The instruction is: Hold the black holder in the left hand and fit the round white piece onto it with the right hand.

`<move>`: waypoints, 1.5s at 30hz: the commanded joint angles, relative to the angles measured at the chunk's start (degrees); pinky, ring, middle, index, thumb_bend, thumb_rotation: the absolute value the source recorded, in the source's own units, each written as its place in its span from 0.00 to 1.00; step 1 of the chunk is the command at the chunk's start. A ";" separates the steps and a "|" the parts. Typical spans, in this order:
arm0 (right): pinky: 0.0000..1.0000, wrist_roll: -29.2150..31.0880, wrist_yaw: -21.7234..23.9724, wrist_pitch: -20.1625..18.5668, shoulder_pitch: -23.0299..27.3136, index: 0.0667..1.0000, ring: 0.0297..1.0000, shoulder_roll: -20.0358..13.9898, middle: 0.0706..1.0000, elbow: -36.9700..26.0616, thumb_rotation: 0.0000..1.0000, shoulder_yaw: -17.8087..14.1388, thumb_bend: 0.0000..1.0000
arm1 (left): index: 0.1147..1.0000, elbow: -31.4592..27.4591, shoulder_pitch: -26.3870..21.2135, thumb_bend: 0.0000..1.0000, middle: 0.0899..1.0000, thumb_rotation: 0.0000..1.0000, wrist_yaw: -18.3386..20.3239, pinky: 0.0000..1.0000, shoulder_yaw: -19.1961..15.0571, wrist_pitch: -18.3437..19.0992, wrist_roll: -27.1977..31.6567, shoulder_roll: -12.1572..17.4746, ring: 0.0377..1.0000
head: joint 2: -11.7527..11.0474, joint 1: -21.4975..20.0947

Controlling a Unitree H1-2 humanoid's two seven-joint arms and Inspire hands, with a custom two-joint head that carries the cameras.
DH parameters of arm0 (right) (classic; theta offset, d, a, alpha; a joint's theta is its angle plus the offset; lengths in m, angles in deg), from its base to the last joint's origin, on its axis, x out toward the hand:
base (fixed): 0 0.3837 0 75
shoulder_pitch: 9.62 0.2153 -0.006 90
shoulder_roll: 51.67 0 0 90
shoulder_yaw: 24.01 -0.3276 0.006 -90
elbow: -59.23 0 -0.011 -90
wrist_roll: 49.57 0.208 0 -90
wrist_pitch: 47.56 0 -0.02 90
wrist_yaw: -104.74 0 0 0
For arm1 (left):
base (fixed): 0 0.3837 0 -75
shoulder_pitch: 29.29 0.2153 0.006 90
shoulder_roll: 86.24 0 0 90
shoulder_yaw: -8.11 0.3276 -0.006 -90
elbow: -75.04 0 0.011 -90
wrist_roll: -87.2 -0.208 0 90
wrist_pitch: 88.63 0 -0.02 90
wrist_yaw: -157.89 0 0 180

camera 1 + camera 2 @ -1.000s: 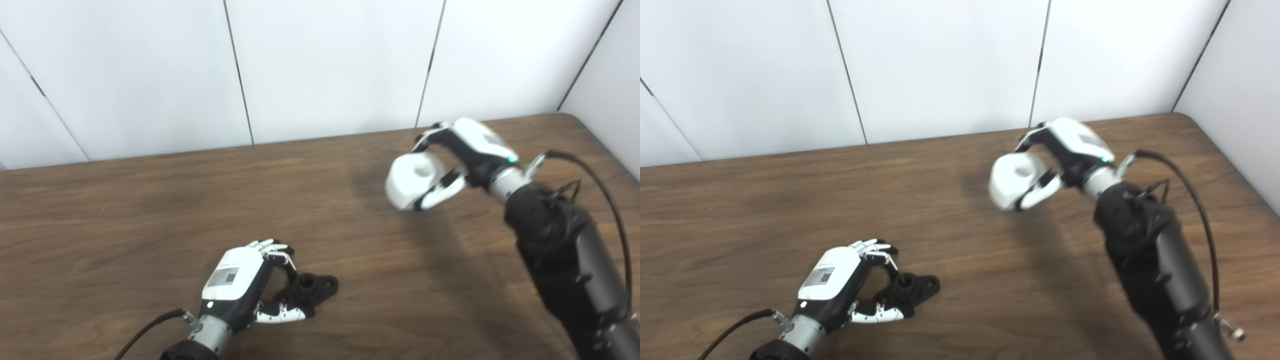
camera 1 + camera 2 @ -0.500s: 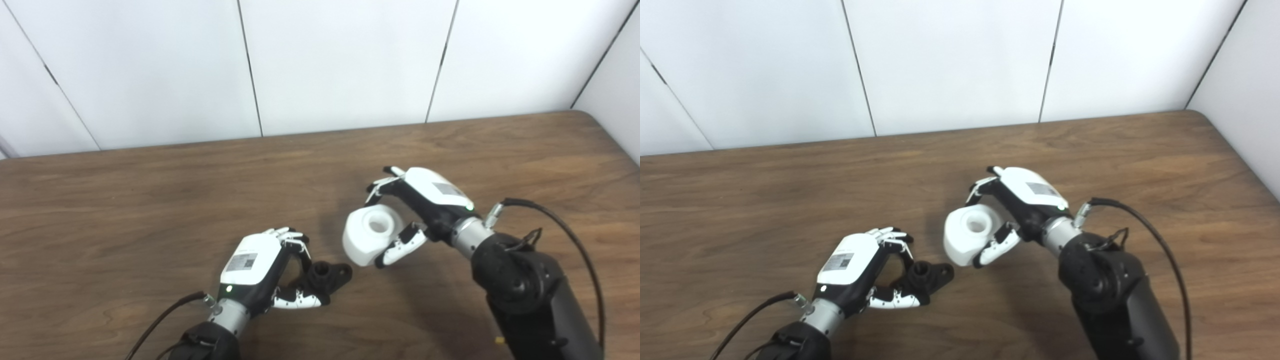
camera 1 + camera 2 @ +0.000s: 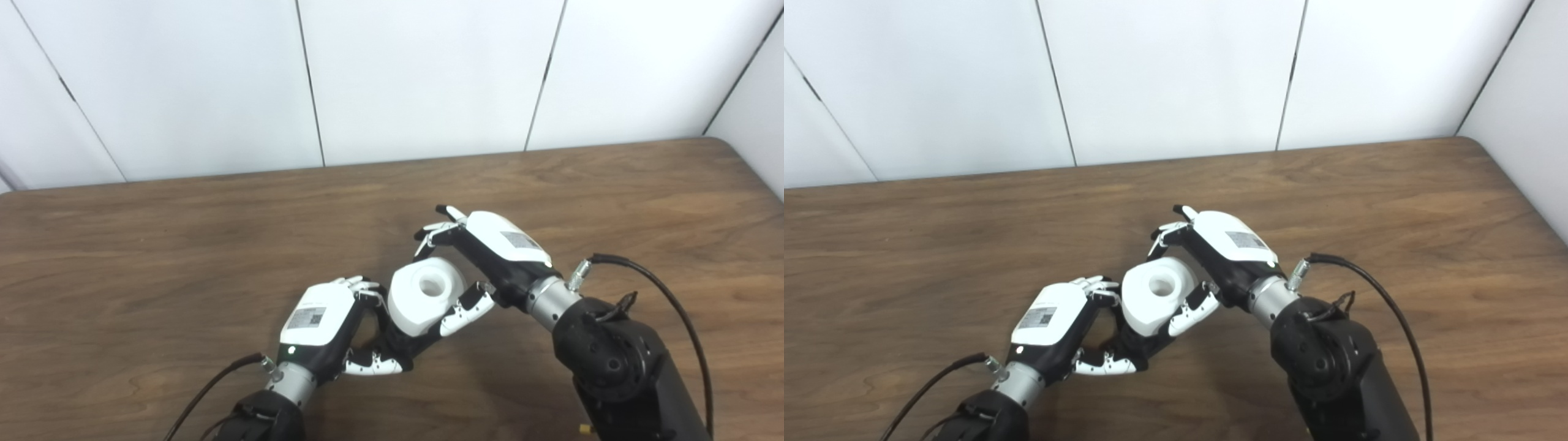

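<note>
Left hand: my left hand, nearest me and low over the brown wooden table, was curled around the small black plastic holder, thumb beneath and fingers over its top.
Black holder: only its dark lower edge showed, just right of that hand; the rest was hidden under the white piece, so I could not tell whether its peg had entered.
White piece: the round white plastic piece with a central hole sat directly over the holder, hole facing up, touching or almost touching it.
Right hand: a little farther and to the right, my right hand pinched the white piece between thumb on the near side and fingers arched over the far side.
Step in hand: I judged this to be the seating of the piece on the holder.
Doing it well: I needed to keep the hole centred over the peg, hold the piece level, press straight down gently, and keep the left grip firm so the holder would not tip or slide.
Risk: a tilted piece could jam.
</note>
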 commanded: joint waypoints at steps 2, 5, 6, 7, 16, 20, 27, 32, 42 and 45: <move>0.89 -0.41 -0.65 -0.08 2.90 0.45 1.00 0.76 0.81 -2.85 0.14 -0.51 0.52 | 0.42 3.12 0.71 0.52 0.77 0.05 3.97 0.88 2.37 0.27 -0.94 -0.41 0.87 | 0.07 0.04; 0.89 -0.14 -0.45 -0.06 3.17 0.45 0.99 0.98 0.81 -3.15 0.14 -0.55 0.52 | 0.42 3.16 0.59 0.52 0.77 0.05 4.19 0.88 2.46 0.39 -1.05 -0.46 0.87 | 0.05 0.05; 0.89 -0.01 -0.44 0.00 3.23 0.45 0.99 1.04 0.81 -3.21 0.14 -0.51 0.52 | 0.42 3.20 0.56 0.52 0.77 0.05 4.26 0.88 2.50 0.48 -1.11 -0.49 0.87 | 0.06 0.13; 0.89 0.10 -0.43 0.04 3.28 0.45 0.99 1.09 0.81 -3.23 0.14 -0.46 0.52 | 0.42 3.27 0.53 0.52 0.77 0.05 4.27 0.88 2.55 0.53 -1.14 -0.52 0.87 | 0.07 0.21; 0.86 0.71 0.34 -0.31 4.29 0.45 0.99 1.10 0.81 -3.76 0.14 -0.70 0.52 | 0.42 3.40 0.25 0.52 0.77 0.05 4.48 0.88 2.90 0.87 -1.12 -0.51 0.87 | 0.24 0.46; 0.87 -0.22 1.62 -0.94 4.79 0.45 0.98 0.86 0.80 -4.22 0.14 -0.60 0.52 | 0.42 3.56 0.04 0.52 0.77 0.05 4.38 0.88 3.06 0.84 -1.16 -0.46 0.87 | 0.38 0.48; 0.89 -0.14 3.62 -1.19 4.81 0.44 0.97 0.09 0.80 -4.36 0.14 -0.53 0.52 | 0.42 3.42 -0.03 0.52 0.77 0.05 4.54 0.88 3.11 1.13 -0.97 -0.53 0.86 | 0.73 0.55; 0.96 -1.69 6.69 -1.88 5.13 0.45 0.97 -0.41 0.80 -4.57 0.14 -0.65 0.52 | 0.42 3.29 -0.04 0.52 0.77 0.05 4.45 0.88 3.11 1.20 -0.98 -0.54 0.87 | 0.88 0.61; 0.95 -4.07 11.38 -1.86 4.83 0.45 0.97 -0.16 0.80 -4.52 0.14 -1.72 0.52 | 0.42 2.85 -0.19 0.52 0.77 0.05 4.89 0.88 3.29 1.35 -1.25 -0.35 0.87 | 1.54 0.72; 0.96 -3.81 10.99 -1.77 4.46 0.45 0.97 0.01 0.80 -4.28 0.14 -1.86 0.52 | 0.42 2.65 -0.21 0.52 0.77 0.05 5.18 0.88 3.26 1.63 -1.31 -0.38 0.87 | 1.54 0.72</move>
